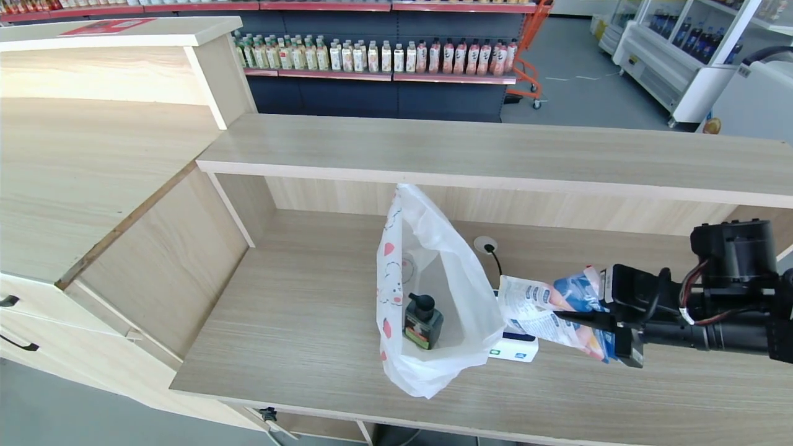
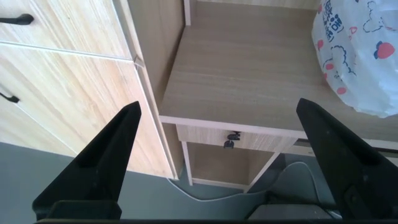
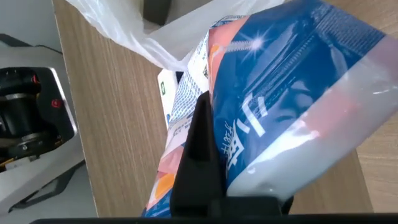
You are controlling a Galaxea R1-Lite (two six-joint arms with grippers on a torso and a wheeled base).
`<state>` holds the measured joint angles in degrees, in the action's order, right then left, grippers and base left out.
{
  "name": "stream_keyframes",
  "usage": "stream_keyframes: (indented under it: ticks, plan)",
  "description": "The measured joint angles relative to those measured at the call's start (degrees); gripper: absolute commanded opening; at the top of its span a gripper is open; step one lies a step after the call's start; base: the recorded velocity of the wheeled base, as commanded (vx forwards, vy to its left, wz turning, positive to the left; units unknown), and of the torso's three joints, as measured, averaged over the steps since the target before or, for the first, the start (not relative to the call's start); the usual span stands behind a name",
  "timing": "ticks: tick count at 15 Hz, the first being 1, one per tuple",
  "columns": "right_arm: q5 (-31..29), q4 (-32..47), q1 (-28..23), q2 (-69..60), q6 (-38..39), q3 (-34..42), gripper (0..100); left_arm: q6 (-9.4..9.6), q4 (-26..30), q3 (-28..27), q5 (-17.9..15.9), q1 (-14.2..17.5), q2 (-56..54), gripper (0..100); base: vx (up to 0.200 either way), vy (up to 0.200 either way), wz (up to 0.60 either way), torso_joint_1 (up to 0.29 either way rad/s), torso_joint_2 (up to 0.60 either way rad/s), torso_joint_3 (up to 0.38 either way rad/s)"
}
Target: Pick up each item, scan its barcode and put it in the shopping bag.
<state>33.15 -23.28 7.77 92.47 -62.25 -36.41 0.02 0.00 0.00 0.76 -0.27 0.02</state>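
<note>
White bag (image 1: pixel 433 248) holds a bottle (image 1: pixel 423 325); right end effector (image 1: pixel 579 319) pinches a pouch (image 1: pixel 533 306) by the scanner (image 1: pixel 517 350), bagging left; left end effector (image 2: pixel 217 106) spread.

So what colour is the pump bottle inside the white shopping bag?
Dark green pump bottle, black pump top; head view.

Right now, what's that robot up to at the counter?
It is working through a checkout. Its right gripper is shut on a blue and white packet, held over the small white scanner on the counter, right beside the open shopping bag. A dark pump bottle already stands inside the bag. The left gripper is open and holds nothing, out past the counter's front edge.
</note>
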Motion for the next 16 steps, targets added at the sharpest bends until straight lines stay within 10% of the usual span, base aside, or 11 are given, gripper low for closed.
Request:
stream_keyframes:
  ticks: [16]
  plan:
    - [2.6, -9.4, -1.4, 13.5, -11.3, -4.5, 0, -0.02, 0.0, 0.0, 0.0, 0.0, 0.0, 100, 0.0, 0.0, 0.0, 0.0, 0.0, 0.0]
